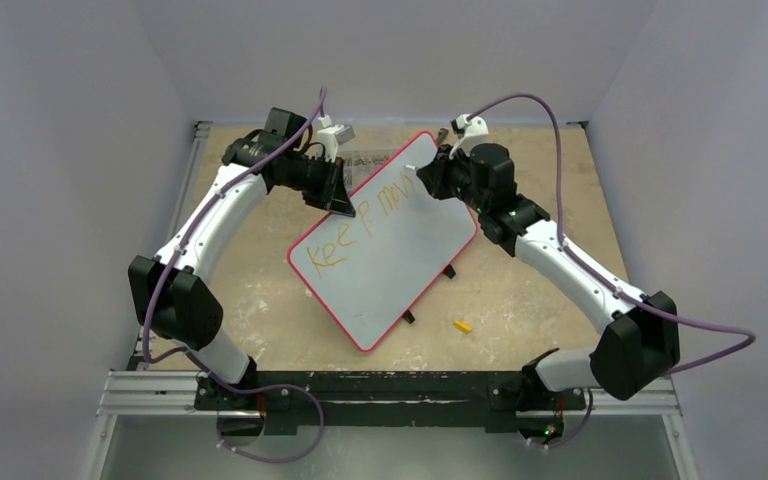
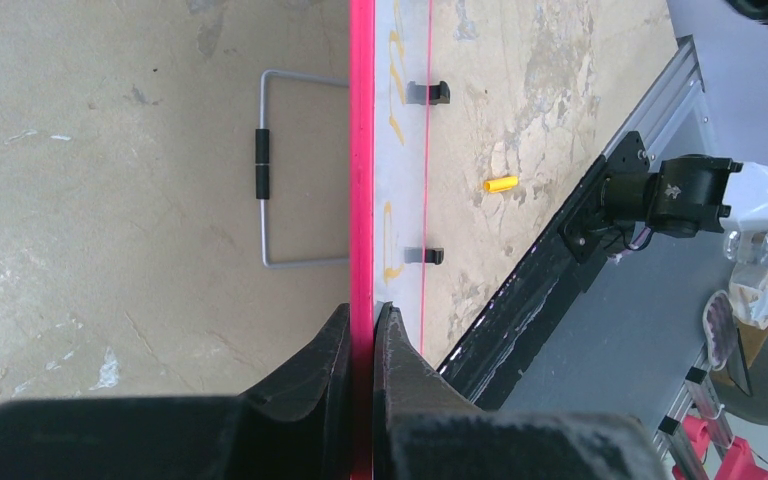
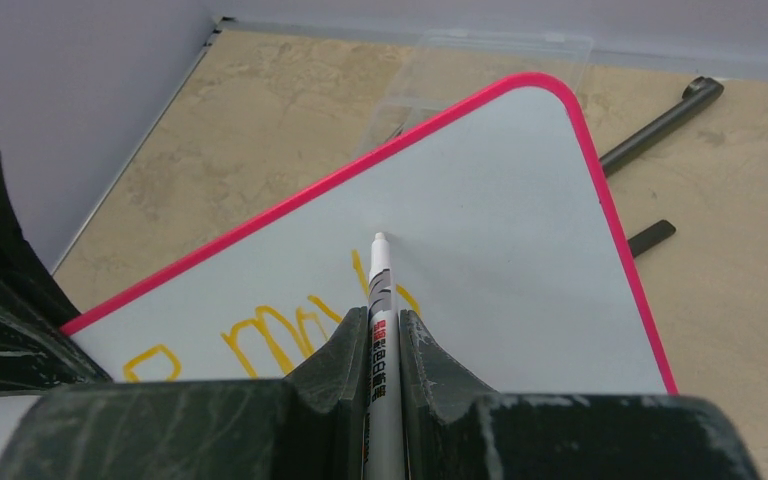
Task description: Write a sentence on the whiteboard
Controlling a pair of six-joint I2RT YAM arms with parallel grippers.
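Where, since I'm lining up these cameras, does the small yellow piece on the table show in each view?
Top external: the yellow piece lies low, right of centre, to the right of the whiteboard and its near corner.
Left wrist: the yellow piece sits right of centre in the upper half, to the right of the whiteboard.
Right wrist: not in it.
Shared landmark: the red frame of the whiteboard, seen in all three views.

Whiteboard [image 1: 385, 255] fills table [image 1: 260, 315] centre; room near left; yellow cap [image 1: 462, 325] near right.
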